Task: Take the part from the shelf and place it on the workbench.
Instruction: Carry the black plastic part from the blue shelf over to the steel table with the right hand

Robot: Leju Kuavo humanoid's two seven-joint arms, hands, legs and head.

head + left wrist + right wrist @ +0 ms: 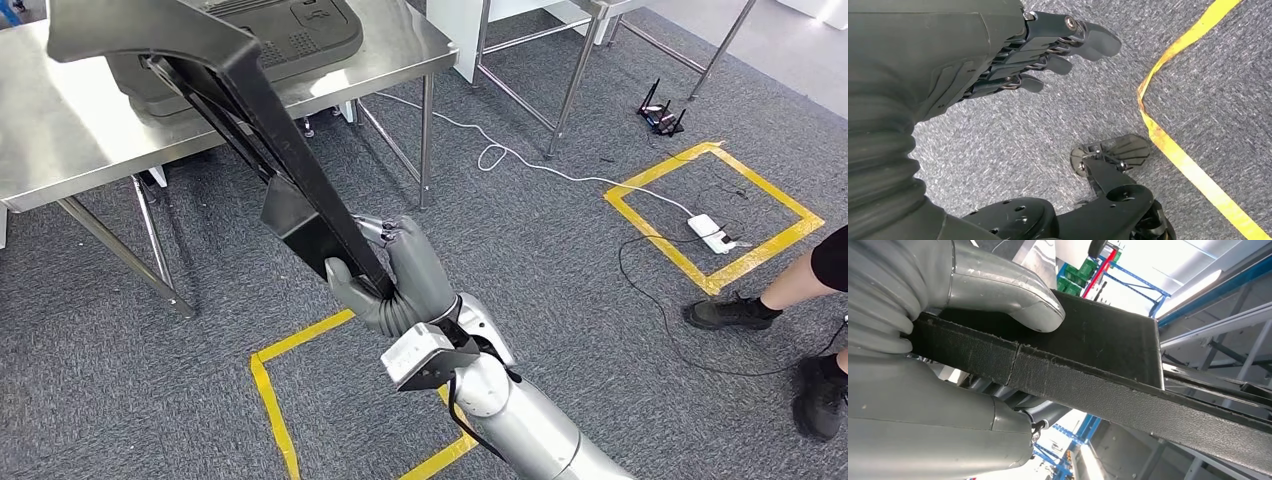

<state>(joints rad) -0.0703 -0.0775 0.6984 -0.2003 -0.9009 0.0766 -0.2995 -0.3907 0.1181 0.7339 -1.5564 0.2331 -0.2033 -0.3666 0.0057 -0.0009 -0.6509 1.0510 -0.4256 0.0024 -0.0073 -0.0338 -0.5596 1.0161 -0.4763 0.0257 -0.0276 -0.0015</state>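
Observation:
My right hand [400, 280] grips the lower end of a long black plastic part [290, 190] and holds it slanting up to the left. The part's wide upper end hangs over the steel workbench [60, 130]; I cannot tell if it touches. A second black moulded part [310, 35] lies on the bench behind it. In the right wrist view the thumb [1013, 290] presses on the part's smooth black panel [1128, 390], with my right hand [923, 400] wrapped around it. My left hand [998, 55] hangs over the grey carpet, fingers apart and holding nothing.
The bench legs [150, 240] stand just left of my arm. Yellow tape squares mark the carpet below [270, 390] and at the right [715, 215]. A white cable [540, 165], a power strip [708, 232] and a router [660, 112] lie nearby. A person's legs [790, 290] stand at the right edge.

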